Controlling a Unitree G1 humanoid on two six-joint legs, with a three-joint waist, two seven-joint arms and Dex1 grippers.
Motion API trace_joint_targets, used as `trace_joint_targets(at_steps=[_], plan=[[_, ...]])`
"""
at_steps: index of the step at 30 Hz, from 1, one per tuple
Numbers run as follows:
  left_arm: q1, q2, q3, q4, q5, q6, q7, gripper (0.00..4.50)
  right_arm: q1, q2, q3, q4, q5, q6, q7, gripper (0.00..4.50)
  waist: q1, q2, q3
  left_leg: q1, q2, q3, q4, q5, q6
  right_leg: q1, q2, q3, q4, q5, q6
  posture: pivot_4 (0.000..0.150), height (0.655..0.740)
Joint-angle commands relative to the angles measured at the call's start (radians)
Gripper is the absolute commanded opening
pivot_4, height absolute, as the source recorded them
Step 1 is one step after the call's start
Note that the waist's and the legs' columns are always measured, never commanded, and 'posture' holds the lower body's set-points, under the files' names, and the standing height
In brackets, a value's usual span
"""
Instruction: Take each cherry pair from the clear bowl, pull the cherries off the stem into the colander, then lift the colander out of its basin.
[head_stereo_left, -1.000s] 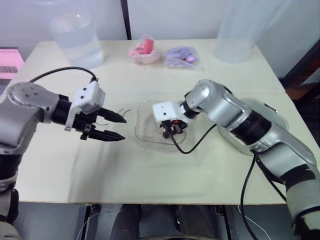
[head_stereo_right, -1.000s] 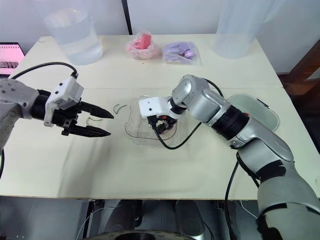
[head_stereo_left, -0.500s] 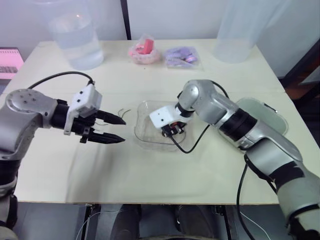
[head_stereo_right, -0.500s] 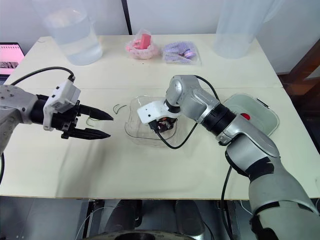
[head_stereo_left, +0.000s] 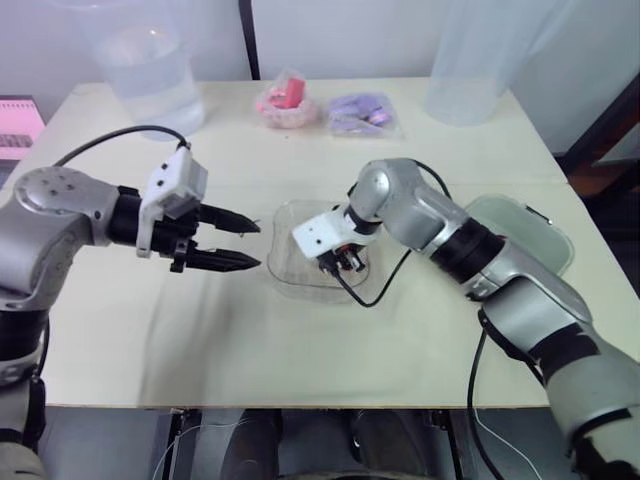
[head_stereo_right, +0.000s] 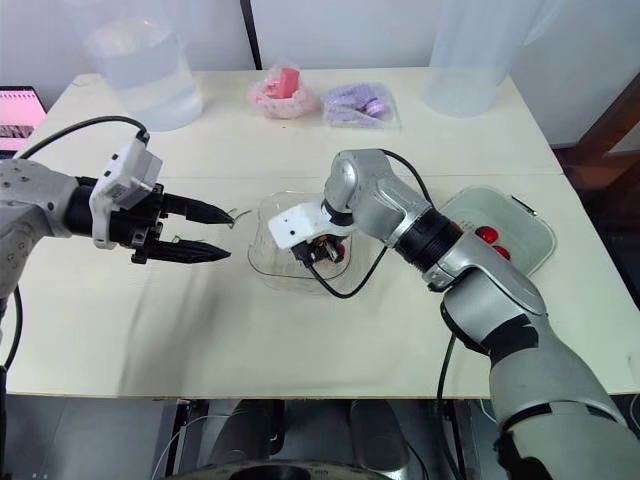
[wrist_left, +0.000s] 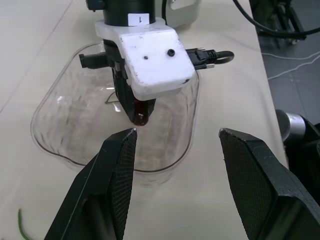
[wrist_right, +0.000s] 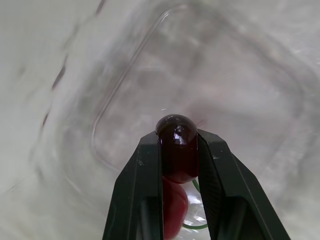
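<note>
Head eyes: I am looking down over the table (head_stereo_left: 300, 350).
Left wrist: I am facing the clear bowl (wrist_left: 55, 135), near, past my left gripper (wrist_left: 175, 134).
Right wrist: I am peering into it, very near.
Shared: all are showing the clear bowl.

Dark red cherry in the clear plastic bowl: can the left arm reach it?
Probably yes. The left fingers are open and point straight at the dark red cherry, which the right fingers hold in the clear plastic bowl; only its low wall lies between.
</note>
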Motion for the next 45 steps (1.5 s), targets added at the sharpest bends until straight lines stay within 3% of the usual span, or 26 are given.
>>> trace_joint_targets(at_steps=[1,8,14,19,23,27,33,45], plan=[[-0.017,0.017,0.013,0.025,0.01,-0.02,-0.015,2.79,-0.043,0.047,-0.063,-0.039,0.01,-0.026,-0.036,0.51,-0.001,0.0,0.0,0.0,0.0,0.0,0.0,0.0,0.0,0.0,0.0,0.0,0.0,0.0,0.0,0.15,0.7348],[-0.026,0.016,0.008,0.04,0.012,-0.022,-0.023,2.79,-0.018,0.065,-0.082,-0.027,0.001,-0.097,-0.051,0.51,0.005,0.0,0.0,0.0,0.0,0.0,0.0,0.0,-0.001,0.0,-0.001,0.0,0.0,0.0,0.0,0.15,0.7348],[-0.029,0.009,0.002,0.049,0.017,-0.025,-0.026,2.79,-0.012,0.022,-0.147,-0.045,0.025,-0.039,-0.048,3.3,0.004,0.0,0.0,0.0,0.0,0.0,0.0,0.0,0.0,0.0,0.0,0.0,0.0,0.0,0.0,0.15,0.7348],[-0.028,0.014,-0.002,0.067,0.029,-0.04,-0.039,2.79,0.007,-0.02,-0.237,-0.15,0.091,0.241,-0.013,3.3,0.004,0.0,0.0,0.0,0.0,0.0,0.0,0.0,0.0,0.0,0.0,0.0,0.0,0.0,0.0,0.15,0.7348],[-0.038,0.022,-0.024,0.087,0.063,-0.072,-0.065,2.79,0.035,-0.045,-0.225,-0.221,0.121,0.499,0.012,3.3,0.005,0.0,0.0,0.0,0.0,0.0,0.0,0.0,0.0,0.0,0.0,0.0,0.0,0.0,0.0,0.15,0.7348],[-0.037,0.051,-0.076,0.127,0.175,-0.191,-0.099,2.79,0.048,-0.027,-0.196,-0.219,0.149,0.663,-0.011,3.3,0.002,0.0,0.0,0.0,0.0,0.0,0.0,0.0,0.001,0.0,0.0,0.0,0.0,0.0,0.0,0.15,0.7348],[-0.061,0.044,-0.061,0.154,0.17,-0.19,-0.121,2.79,0.041,0.032,-0.185,-0.148,0.184,0.751,-0.102,3.3,0.003,0.0,0.0,0.0,0.0,0.0,0.0,-0.001,0.002,0.0,0.0,0.0,0.0,0.0,0.0,0.15,0.7348],[-0.031,0.037,-0.037,0.117,0.151,-0.157,-0.097,2.79,0.049,0.05,-0.127,-0.088,0.193,0.683,-0.185,3.3,0.002,0.0,0.0,0.0,0.0,0.0,0.0,-0.001,0.002,0.0,0.0,0.0,0.0,0.0,0.0,0.15,0.7348]])
